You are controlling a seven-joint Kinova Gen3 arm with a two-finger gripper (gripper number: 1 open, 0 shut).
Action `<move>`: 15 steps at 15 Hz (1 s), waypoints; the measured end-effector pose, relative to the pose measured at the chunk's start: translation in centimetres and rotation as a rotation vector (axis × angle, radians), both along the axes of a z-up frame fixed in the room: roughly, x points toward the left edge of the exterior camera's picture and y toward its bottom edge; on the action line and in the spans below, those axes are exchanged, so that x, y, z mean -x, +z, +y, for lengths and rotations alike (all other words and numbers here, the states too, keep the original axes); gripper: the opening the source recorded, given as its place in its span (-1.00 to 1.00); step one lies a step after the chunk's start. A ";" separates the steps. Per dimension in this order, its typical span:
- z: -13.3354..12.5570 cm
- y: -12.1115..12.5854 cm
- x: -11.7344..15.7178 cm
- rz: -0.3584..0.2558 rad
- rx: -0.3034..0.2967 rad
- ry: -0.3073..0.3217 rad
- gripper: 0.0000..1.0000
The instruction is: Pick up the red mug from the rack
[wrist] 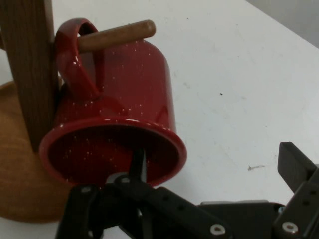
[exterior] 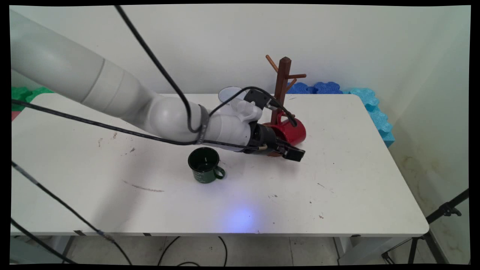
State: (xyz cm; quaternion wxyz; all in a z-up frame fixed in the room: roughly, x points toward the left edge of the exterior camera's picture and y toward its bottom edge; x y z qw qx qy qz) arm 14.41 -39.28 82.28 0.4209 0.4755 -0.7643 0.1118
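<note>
Your black two-finger gripper point(wrist: 209, 199) stands spread at the red speckled enamel mug point(wrist: 124, 104), which hangs by its handle on the brown wooden mug tree point(exterior: 282, 80)'s lowest peg.

White, smooth, rounded arm links point(exterior: 90, 84) with a ribbed white wrist housing. Black two-finger gripper point(exterior: 290, 152) on a black collar, built of flat linkage bars with small silver screws. Thin black cables point(exterior: 157, 62) strapped around the wrist by a grey band.
</note>
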 end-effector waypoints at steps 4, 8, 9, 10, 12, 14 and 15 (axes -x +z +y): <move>-0.5 -1.2 0.3 0.008 0.013 0.014 1.00; -0.8 -2.3 0.4 0.026 0.034 0.012 1.00; -0.8 -2.4 0.4 0.030 0.038 0.011 1.00; -0.9 -2.6 0.5 0.035 0.045 0.008 1.00; -1.1 -3.1 0.5 0.048 0.060 0.000 1.00; -1.3 -3.5 0.5 0.059 0.072 -0.006 1.00; -1.4 -3.7 0.5 0.063 0.077 -0.009 1.00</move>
